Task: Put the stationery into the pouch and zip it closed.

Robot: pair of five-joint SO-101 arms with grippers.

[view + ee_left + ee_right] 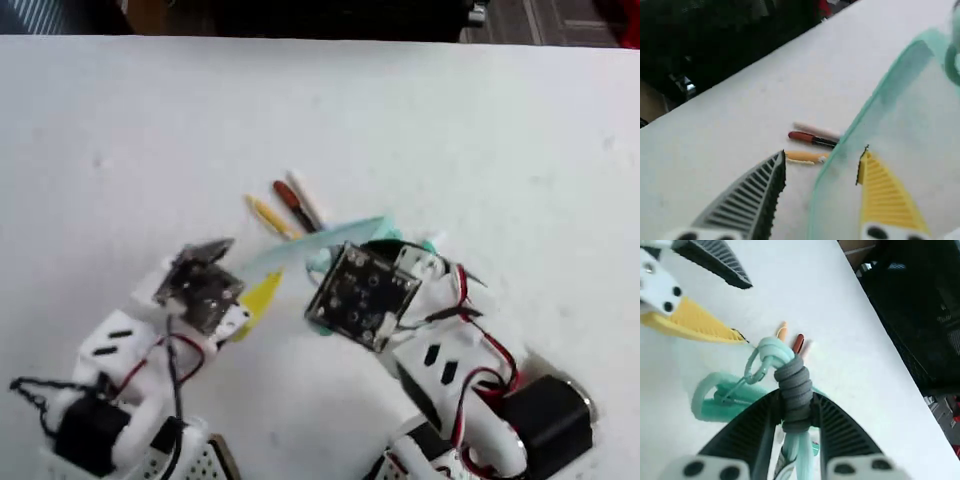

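The pouch (330, 243), see-through and teal, lies flat on the near middle of the table (450, 130), stretched left to right. At its right end a teal strap (792, 385) wound with grey cord is joined to it by a small clasp (754, 372). My right hand (794, 397) is closed tight on that grey winding, one finger pressed to each side, so I hold the pouch by its strap. My left hand (822, 156) sits at the pouch's left end, spread wide and gripping nothing. Its grey finger (767, 185) is over bare table just outside the pouch's edge, and its yellow finger (880, 190) is over the pouch's clear face; I cannot tell whether that finger touches it. Three pens lie outside the pouch on its far side, side by side and slanted: a yellow pen (268, 215) on the left, a red pen (292, 205) in the middle, a white pen (304, 196) on the right. Their near ends reach the pouch's far edge.
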